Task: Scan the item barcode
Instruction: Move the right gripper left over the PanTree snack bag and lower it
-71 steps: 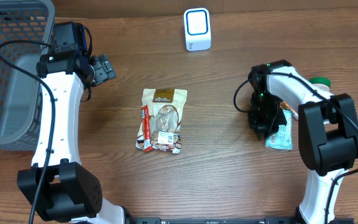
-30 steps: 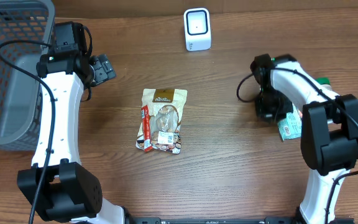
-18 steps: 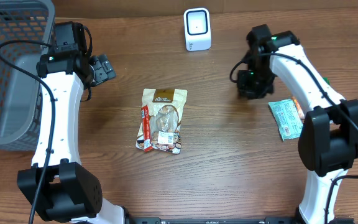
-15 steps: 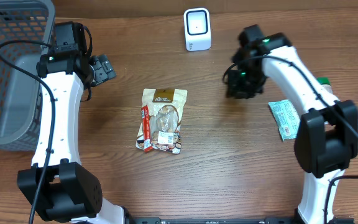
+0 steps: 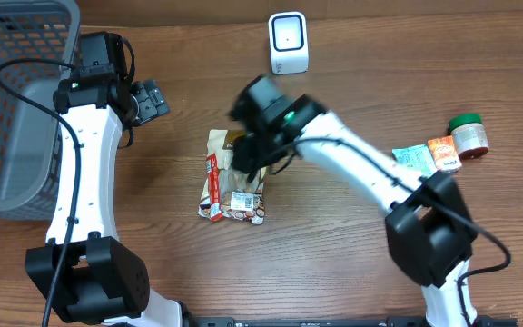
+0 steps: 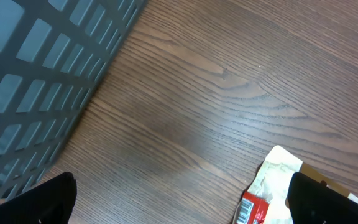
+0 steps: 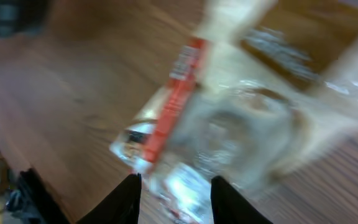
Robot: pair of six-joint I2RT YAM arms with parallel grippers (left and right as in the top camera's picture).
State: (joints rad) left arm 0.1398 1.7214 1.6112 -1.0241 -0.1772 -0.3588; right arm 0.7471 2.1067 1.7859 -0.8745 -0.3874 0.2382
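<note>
Currently the right tool (image 5: 248,153) hangs right over the upper half of the snack packet (image 5: 236,182), motion-blurred in the overhead. In its wrist view the fingers (image 7: 133,198) stand partly apart with nothing between them and the packet fills the view beneath; whether they touch it can't be told. The packet lies flat mid-bench (image 5: 334,272), white sticker (image 5: 241,199) near its lower end, well apart from the barcode scanner (image 5: 289,43) at the far edge. The left tool (image 5: 155,98) sits near the grey basket (image 5: 7,109), spread fully wide and empty above bare wood.
</note>
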